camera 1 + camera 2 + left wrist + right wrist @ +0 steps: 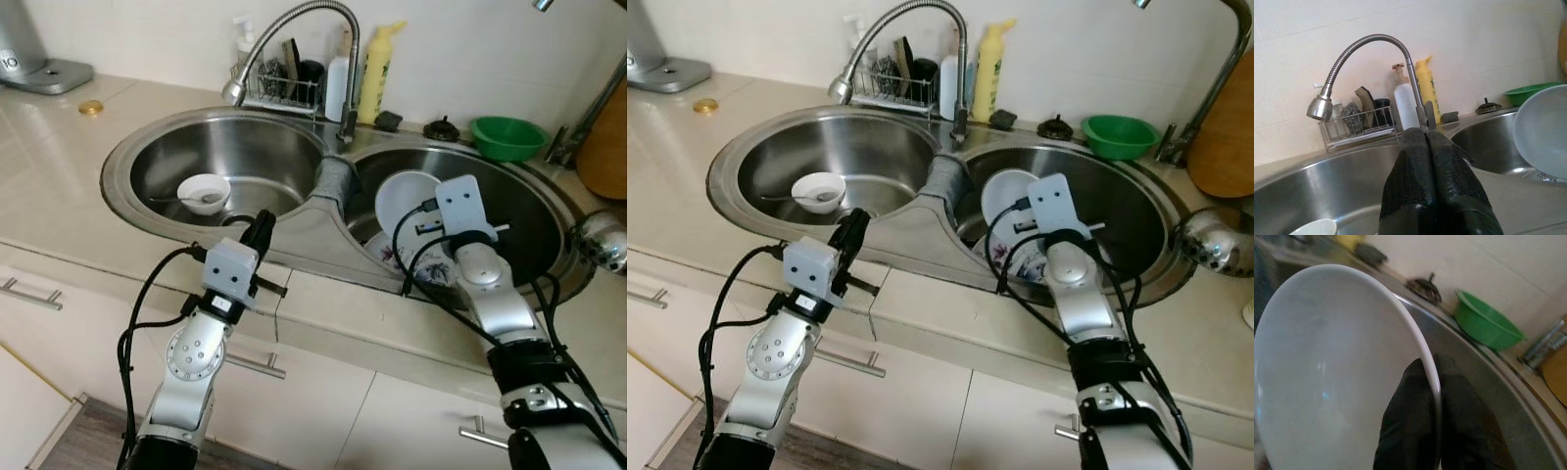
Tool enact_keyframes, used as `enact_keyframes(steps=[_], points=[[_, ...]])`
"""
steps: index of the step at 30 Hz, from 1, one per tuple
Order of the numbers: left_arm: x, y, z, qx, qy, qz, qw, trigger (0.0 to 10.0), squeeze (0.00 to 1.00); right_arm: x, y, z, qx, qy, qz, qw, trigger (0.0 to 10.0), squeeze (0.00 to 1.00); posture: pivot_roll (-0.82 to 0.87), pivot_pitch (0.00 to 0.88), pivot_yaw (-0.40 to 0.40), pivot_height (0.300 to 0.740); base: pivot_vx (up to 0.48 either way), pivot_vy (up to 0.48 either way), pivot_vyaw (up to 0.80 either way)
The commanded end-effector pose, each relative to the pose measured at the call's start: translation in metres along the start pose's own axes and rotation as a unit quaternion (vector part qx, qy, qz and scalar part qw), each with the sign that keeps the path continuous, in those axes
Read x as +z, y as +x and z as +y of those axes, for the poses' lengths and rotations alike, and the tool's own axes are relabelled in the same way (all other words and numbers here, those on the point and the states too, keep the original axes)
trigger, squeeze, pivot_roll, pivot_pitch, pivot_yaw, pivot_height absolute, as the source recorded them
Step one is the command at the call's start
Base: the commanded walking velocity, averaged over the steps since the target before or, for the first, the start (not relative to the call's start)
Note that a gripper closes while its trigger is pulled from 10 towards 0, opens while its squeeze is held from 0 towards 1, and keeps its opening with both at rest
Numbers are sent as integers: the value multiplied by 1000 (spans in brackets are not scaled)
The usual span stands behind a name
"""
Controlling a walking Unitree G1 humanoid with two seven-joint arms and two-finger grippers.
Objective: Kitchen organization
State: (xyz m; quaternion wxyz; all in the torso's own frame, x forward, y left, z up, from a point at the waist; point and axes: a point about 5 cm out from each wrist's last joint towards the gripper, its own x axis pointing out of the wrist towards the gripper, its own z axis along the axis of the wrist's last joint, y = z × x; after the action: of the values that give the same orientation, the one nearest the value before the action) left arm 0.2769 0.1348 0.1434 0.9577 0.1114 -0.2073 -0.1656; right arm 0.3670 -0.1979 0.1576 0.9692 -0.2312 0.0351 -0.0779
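Left basin: small white bowl with a spoon sits on the bottom. Left gripper hovers at the basin's front rim, fingers pressed together, empty. Right basin: right gripper has its fingers clamped across the rim of a white plate, held tilted above other dishes. Advice: lift straight, keep the pinch firm, since a wet rim may slip; clear the faucet.

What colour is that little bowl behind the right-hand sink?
Green. The plastic bowl sits on the counter behind the right basin, clearest in the left eye view.
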Motion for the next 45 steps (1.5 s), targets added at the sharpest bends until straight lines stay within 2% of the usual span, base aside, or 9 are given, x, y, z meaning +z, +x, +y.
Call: enact_keyframes(steps=[1, 11, 17, 18, 19, 20, 35, 41, 45], points=[[-2, 0, -3, -9, 2, 3, 1000, 10000, 0, -8, 4, -6, 12, -15, 35, 999, 10000, 0, 142, 0, -63, 740, 0, 0, 0], [-3, -1, -5, -10, 0, 6, 1000, 10000, 0, -55, -5, 4, 102, -55, 164, 980, 10000, 0, 140, 0, -64, 740, 0, 0, 0], [-3, -1, -5, -9, -1, 6, 1000, 10000, 0, -60, -7, 2, 111, -40, 176, 977, 10000, 0, 138, 0, -63, 740, 0, 0, 0], [-3, -2, -5, -9, -1, 6, 1000, 10000, 0, -60, -8, 3, 117, -35, 176, 977, 10000, 471, 137, 0, -63, 740, 0, 0, 0], [-3, -2, -5, -10, -1, 7, 1000, 10000, 0, -60, -8, 4, 121, -32, 176, 976, 10000, 471, 137, 0, -63, 740, 0, 0, 0], [-3, -2, -5, -10, -1, 7, 1000, 10000, 0, -60, -9, 6, 126, -29, 176, 976, 10000, 1000, 137, 0, -63, 740, 0, 0, 0], [-4, -1, -4, -8, -8, 14, 1000, 10000, 0, -34, -8, -5, 80, 39, 98, 991, 10000, 1000, 135, 0, -60, 740, 0, 0, 0], [-4, -1, -4, -10, -8, 15, 1000, 10000, 0, -10, -10, -17, 40, 90, 17, 995, 10000, 1000, 136, 0, -59, 740, 0, 0, 0], [-4, -1, -4, -10, -11, 15, 1000, 10000, 0, 21, -17, -34, -17, 145, -82, 986, 10000, 1000, 133, 0, -56, 740, 0, 0, 0]])
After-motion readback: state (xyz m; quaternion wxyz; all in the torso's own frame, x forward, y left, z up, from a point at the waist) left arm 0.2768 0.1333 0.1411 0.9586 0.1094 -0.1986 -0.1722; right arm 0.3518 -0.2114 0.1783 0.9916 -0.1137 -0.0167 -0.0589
